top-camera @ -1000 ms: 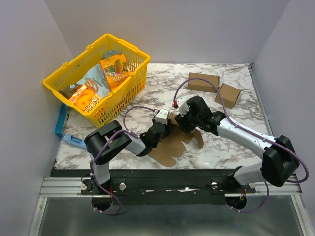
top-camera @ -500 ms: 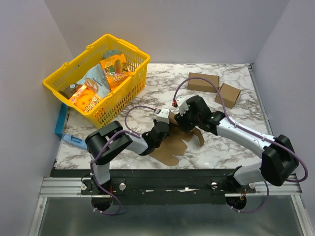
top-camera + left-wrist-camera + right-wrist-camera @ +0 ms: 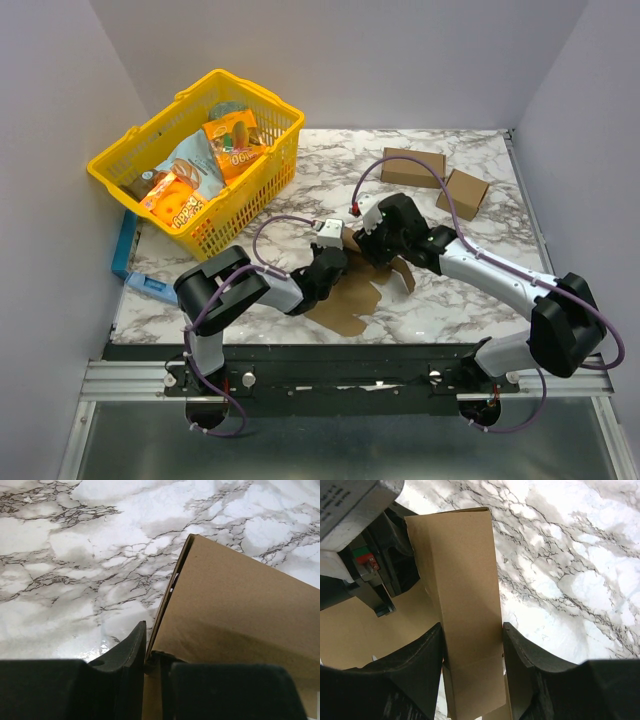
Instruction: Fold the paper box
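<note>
Presently we list the paper box point(image 3: 348, 302) at 6 o'clock on the marble table point(image 3: 480, 290), close to the front edge, part flat and part raised; we judge its long axis runs from 7 to 1 o'clock. The left gripper point(image 3: 152, 656) comes in from 8 o'clock, jaws narrow, pinching the edge of an upright panel. The right gripper point(image 3: 471, 647) comes in from 4 o'clock, jaws half-wide, clasping a narrow flap across its width. We count both arms equally near. Bare marble lies at 12 and 3 o'clock; the yellow basket point(image 3: 200, 150) at 10 and two cuboids point(image 3: 412, 167) at 1 stand well apart.
</note>
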Robot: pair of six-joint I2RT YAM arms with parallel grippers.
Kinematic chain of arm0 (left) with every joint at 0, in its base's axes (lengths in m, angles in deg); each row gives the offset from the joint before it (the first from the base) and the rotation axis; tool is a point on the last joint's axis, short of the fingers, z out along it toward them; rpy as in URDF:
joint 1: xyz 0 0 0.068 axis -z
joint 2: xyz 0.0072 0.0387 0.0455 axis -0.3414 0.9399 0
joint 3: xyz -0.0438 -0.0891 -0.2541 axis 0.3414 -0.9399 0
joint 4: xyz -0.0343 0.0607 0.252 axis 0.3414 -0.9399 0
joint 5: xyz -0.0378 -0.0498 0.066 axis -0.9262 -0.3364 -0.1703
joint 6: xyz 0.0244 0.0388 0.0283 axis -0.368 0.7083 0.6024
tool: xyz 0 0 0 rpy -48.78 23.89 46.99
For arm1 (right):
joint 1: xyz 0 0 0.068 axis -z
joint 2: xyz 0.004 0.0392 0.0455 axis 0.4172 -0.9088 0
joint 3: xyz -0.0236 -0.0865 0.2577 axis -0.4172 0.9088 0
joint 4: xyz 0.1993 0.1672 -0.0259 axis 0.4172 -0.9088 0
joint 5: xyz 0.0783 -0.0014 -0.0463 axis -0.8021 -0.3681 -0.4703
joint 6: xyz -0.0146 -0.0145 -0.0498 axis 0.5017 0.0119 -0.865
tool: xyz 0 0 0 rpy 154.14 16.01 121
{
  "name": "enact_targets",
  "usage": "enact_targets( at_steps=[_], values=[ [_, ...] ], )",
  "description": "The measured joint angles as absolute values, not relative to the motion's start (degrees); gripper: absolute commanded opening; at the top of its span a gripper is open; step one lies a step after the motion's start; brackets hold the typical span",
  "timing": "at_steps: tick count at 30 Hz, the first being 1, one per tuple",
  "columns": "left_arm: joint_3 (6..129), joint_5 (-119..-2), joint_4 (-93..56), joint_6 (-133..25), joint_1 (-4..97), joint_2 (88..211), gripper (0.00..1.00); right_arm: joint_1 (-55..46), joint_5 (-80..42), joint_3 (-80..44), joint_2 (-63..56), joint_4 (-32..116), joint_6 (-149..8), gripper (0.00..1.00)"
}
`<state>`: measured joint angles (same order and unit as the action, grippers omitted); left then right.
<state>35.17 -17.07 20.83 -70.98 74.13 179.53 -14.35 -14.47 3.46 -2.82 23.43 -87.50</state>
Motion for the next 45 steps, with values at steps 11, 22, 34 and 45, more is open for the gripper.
enact_targets(
  at_steps=[11,22,34,45],
  values=[
    [31.63,-17.31,26.25,-70.39,73.19,179.6,0.58,-14.41,-15.24,3.46,-2.84,22.69,-87.41,0.55],
    [28.55,-20.59,34.19,-67.65,72.3,179.6,0.6,-14.41,-15.8,3.46,-2.84,22.49,-87.41,0.59],
    [25.16,-26.18,48.77,-62.01,72.3,181.39,0.13,-14.46,-15.28,3.16,-1.44,18.67,-83.63,0.93],
    [23.34,-22.09,47.17,-58.63,73.91,179.14,0.05,-14.65,-2.28,-3.16,10.43,11.04,-60.99,0.93]
  ],
)
